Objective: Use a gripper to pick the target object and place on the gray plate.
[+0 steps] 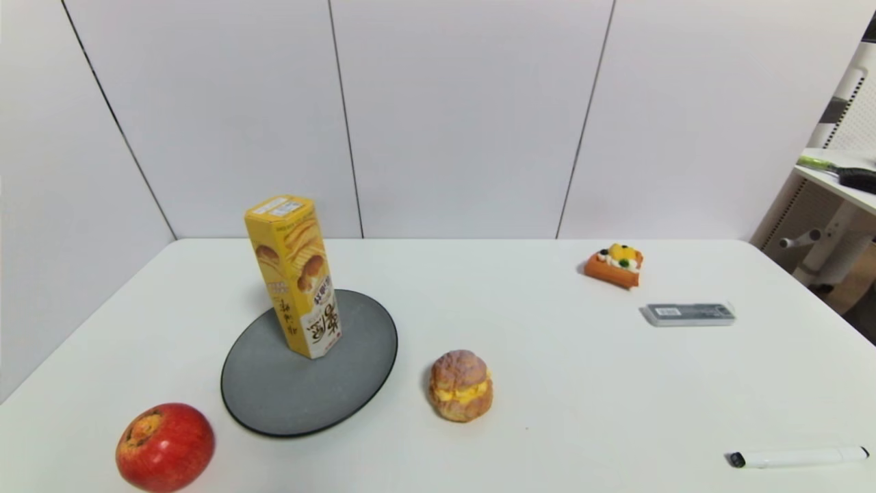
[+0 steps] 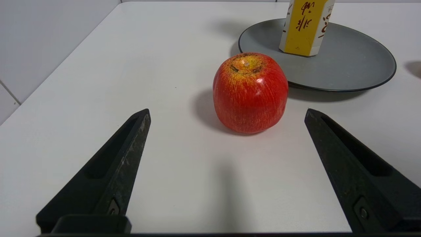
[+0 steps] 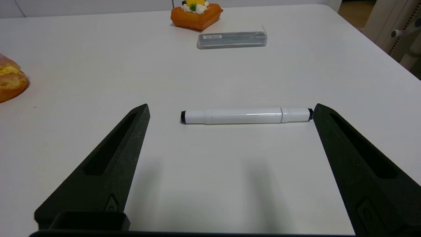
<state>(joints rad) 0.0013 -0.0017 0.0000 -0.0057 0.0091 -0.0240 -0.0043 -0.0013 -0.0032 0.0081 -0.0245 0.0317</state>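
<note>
Snack box (image 1: 295, 275): upright on the gray plate (image 1: 274, 394), at 11 o'clock from me. Near: my left gripper (image 2: 227, 113), fingers wide, faces the apple (image 2: 250, 93); my right gripper (image 3: 230, 108), fingers wide, faces the marker (image 3: 246, 116). Farther, at 12 o'clock: cream puff (image 1: 460, 385).

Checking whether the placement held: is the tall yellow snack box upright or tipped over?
Upright: the tall yellow hexagonal snack box stands on its base on the round dark gray plate, with no pincer touching it.
</note>
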